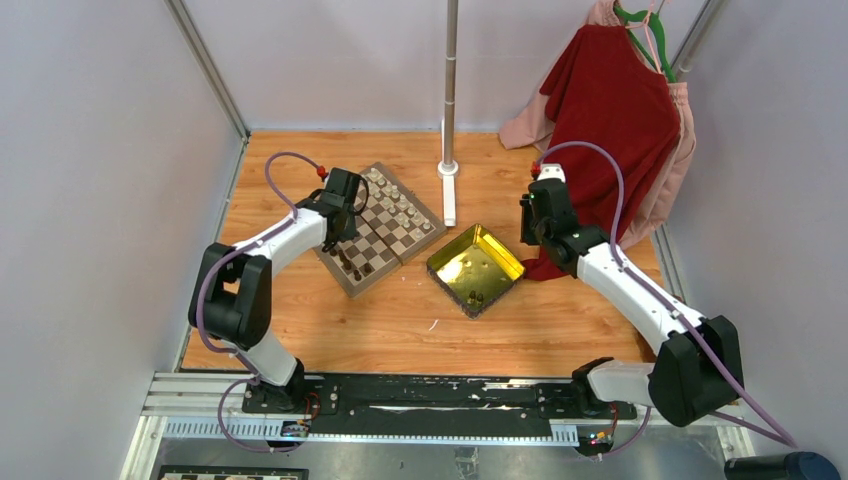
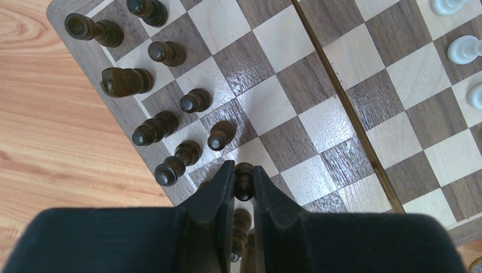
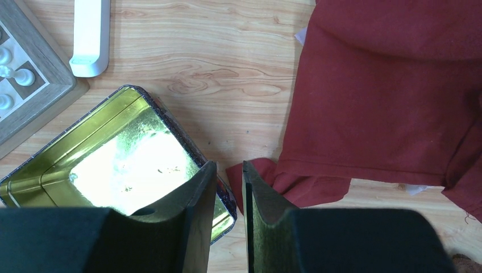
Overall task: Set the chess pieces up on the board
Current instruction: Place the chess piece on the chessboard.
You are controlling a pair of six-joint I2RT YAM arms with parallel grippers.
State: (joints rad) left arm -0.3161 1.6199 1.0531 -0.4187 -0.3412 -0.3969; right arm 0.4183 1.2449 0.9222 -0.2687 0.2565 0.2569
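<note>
Though overhead hides it, left jaws pinch dark piece point(image 2: 244, 182), right jaws narrow, empty.

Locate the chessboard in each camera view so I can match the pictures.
Top view: the chessboard sits left of centre, set diagonally, beside the yellow tray.
Left wrist: it fills most of the picture, above the left gripper, which is shut on a dark piece.
Right wrist: only a corner, at the upper left edge.
Shared landmark: the white pieces on the board, seen in all three views.
</note>
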